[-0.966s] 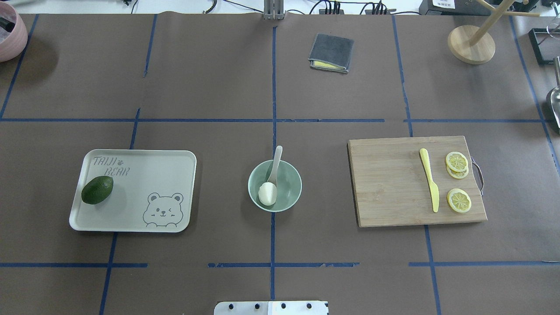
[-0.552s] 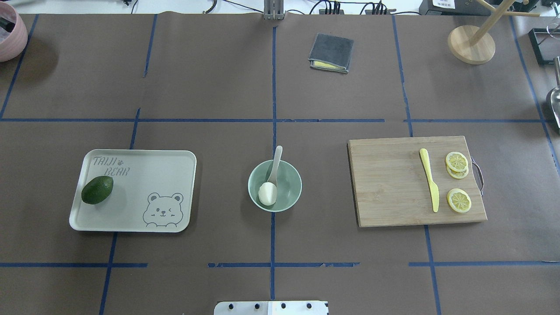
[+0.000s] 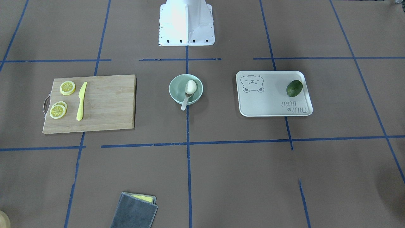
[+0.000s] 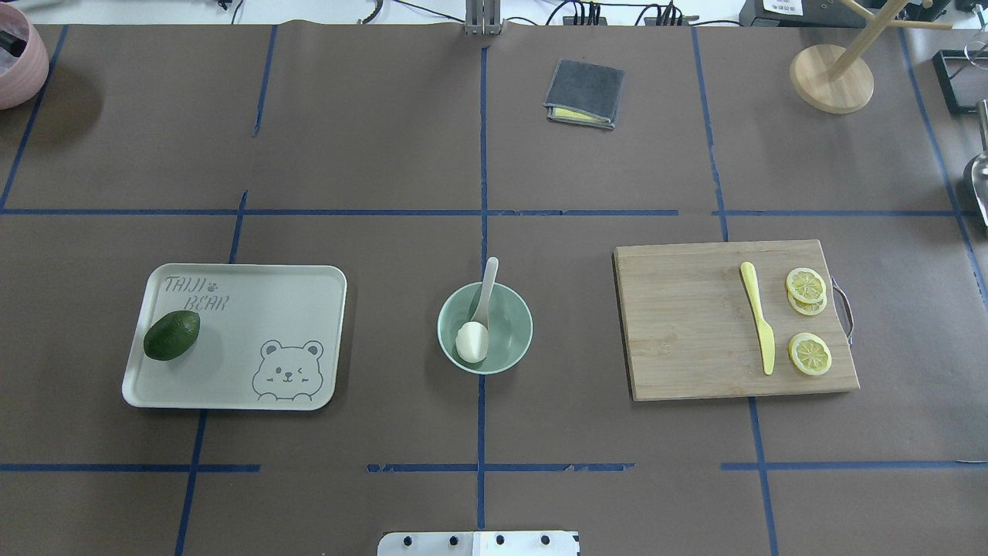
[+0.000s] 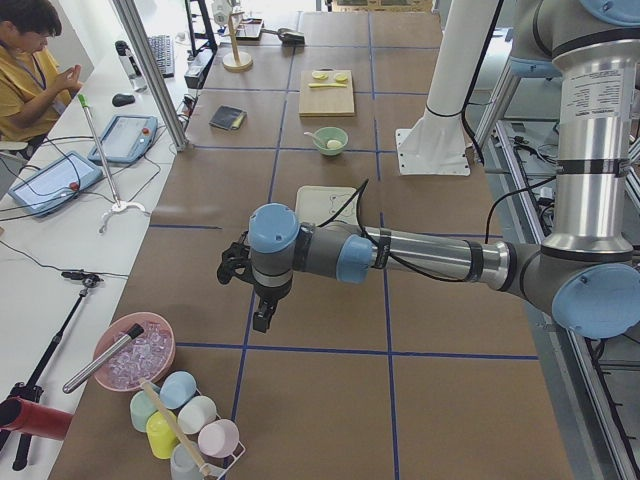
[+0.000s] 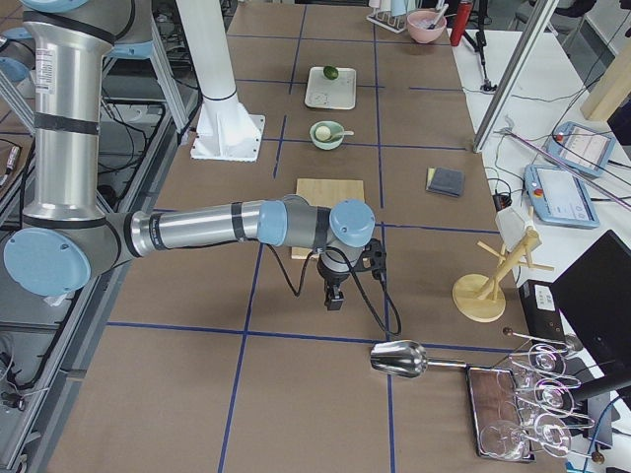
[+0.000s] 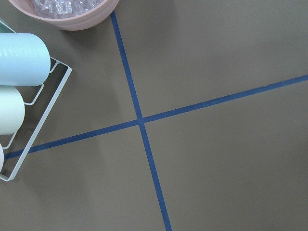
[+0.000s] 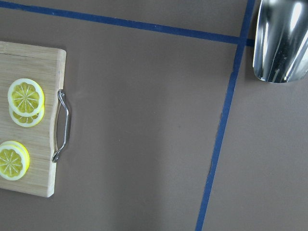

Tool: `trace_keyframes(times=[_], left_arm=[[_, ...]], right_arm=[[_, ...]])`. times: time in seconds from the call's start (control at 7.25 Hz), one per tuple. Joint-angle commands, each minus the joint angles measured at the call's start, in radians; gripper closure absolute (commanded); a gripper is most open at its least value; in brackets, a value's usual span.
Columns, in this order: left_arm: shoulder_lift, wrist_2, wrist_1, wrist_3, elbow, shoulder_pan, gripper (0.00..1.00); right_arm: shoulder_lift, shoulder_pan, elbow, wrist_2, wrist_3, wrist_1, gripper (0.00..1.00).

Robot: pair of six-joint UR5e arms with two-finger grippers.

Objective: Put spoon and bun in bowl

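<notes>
We see the left gripper (image 5: 261, 320) and right gripper (image 6: 335, 299) only side-on, well apart from the bowl (image 4: 519, 338); we cannot tell how the jaws stand. The bun (image 4: 472, 341) sits in the bowl, with the spoon (image 4: 486, 287) scoop inside and its handle over the rim. We judge the bun soft and light, so pinch its sides gently. The spoon looks stiff and slick, so take the handle.

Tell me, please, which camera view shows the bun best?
The overhead exterior view: the bun sits large and unobstructed in the bowl. The front-facing view is similar but smaller; both side views show only a distant speck; the wrist views miss it.
</notes>
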Motion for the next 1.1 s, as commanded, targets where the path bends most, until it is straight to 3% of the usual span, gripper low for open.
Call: trace_keyframes(times=[0.0, 0.69, 0.97], left_arm=[[-0.006, -0.001, -0.013, -0.059, 0.037, 0.001, 0.0], [-0.044, 0.015, -0.049, -0.056, 0.038, 0.002, 0.0], [0.002, 0.013, -0.044, -0.055, 0.035, 0.004, 0.0]], right_arm=[[0.002, 0.001, -0.006, 0.003, -0.002, 0.01, 0.0], [0.005, 0.002, 0.002, 0.001, 0.004, 0.012, 0.0], [0.009, 0.002, -0.001, 0.0, 0.003, 0.012, 0.0]])
